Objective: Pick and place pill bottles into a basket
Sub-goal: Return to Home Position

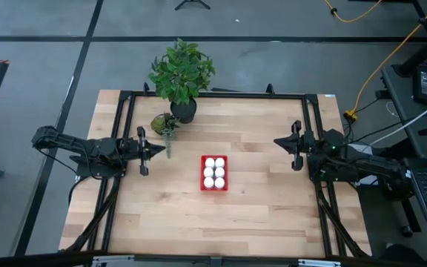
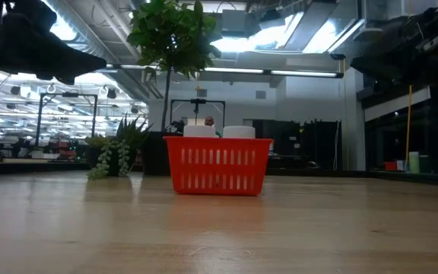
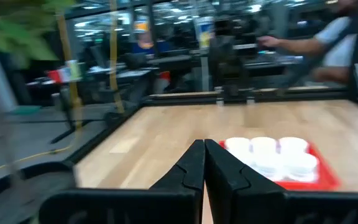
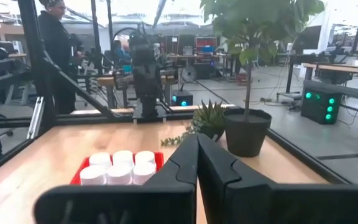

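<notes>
The red basket (image 1: 214, 172) rests by its base on the middle of the wooden table, and several white pill bottles (image 1: 214, 171) stand upright inside it. It also shows in the low view (image 2: 217, 166), the left wrist view (image 3: 321, 180) and the right wrist view (image 4: 79, 173). My left gripper (image 1: 163, 150) is shut and empty at the table's left side, above the table. My right gripper (image 1: 276, 141) is shut and empty at the table's right side. In each wrist view the two dark fingers meet, left (image 3: 204, 163) and right (image 4: 197, 155).
A dark pot with a green plant (image 1: 182, 78) stands at the table's far edge. A small succulent (image 1: 165, 124) sits beside it, close to my left gripper. A black frame (image 1: 213, 95) runs along the table's edges. People stand in the room beyond the table.
</notes>
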Motion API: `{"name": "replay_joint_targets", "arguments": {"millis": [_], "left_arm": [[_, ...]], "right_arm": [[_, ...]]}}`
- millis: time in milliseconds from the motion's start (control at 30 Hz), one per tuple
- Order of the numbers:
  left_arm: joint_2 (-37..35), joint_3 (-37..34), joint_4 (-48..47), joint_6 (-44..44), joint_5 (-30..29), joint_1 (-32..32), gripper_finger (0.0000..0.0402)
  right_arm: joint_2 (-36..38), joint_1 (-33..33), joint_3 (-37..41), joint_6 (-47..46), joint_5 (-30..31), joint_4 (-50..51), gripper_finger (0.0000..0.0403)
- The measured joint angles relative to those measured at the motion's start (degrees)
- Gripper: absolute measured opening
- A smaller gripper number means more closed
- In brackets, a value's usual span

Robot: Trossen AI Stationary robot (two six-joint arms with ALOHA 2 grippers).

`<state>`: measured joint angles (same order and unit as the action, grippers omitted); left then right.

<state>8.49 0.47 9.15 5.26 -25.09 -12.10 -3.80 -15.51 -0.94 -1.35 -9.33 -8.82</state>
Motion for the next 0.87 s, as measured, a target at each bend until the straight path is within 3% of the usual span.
{"name": "replay_joint_targets", "arguments": {"millis": [100, 867], "left_arm": [[0.0, 0.0, 0.0, 1.1, -3.2, 0.0, 0.0002], [0.0, 0.0, -0.8, 1.5, -0.3, 0.0, 0.0012]], "right_arm": [[1.9, 0.0, 0.0, 0.3, 0.8, 1.9, 0.0007], [3.2, 0.0, 0.0, -1.4, 2.4, 7.2, 0.0007]]}}
